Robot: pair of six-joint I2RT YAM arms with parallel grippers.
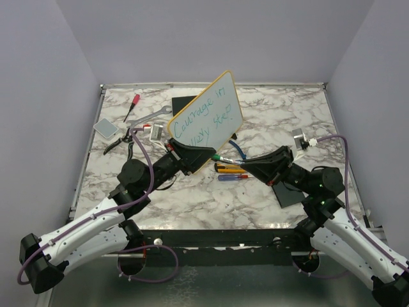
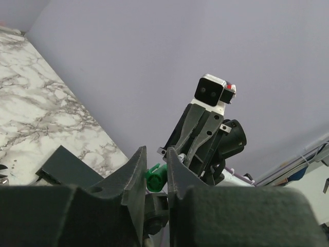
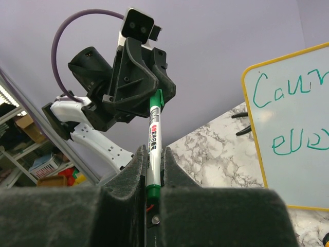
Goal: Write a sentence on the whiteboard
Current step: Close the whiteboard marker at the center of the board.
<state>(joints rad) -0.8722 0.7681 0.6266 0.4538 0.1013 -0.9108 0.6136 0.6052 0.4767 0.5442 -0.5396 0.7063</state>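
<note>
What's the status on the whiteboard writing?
Right claw shut on white marker pen with green cap; left claw shut on its cap end. Yellow-rimmed white whiteboard tilted upright, teal cursive sentence written. Loose tools on marble table below, nothing blocking.

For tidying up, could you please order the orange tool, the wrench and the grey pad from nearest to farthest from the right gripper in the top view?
1. Orange tool, just left of the right gripper.
2. Wrench, left of the whiteboard.
3. Grey pad, farthest left.
</note>
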